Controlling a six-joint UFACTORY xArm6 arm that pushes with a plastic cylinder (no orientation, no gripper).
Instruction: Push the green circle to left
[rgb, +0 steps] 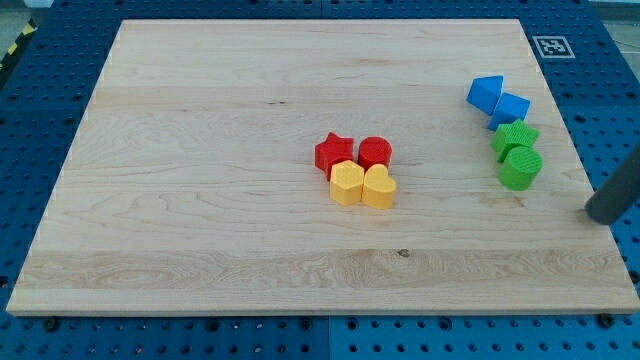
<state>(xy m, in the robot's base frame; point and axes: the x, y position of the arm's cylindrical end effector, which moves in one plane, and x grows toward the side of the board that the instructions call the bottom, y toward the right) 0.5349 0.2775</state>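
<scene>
The green circle (521, 168) lies near the wooden board's right edge, touching a green star (514, 137) just above it. My tip (602, 211) is the lower end of the dark rod entering from the view's right edge. It sits to the right of and slightly below the green circle, with a clear gap between them, about at the board's right edge.
Two blue blocks (485, 93) (511, 107) sit above the green star. A cluster at the board's middle holds a red star (334, 153), a red circle (375, 153), a yellow hexagon (347, 183) and a yellow heart (379, 187). A marker tag (552, 45) lies off the board's top right corner.
</scene>
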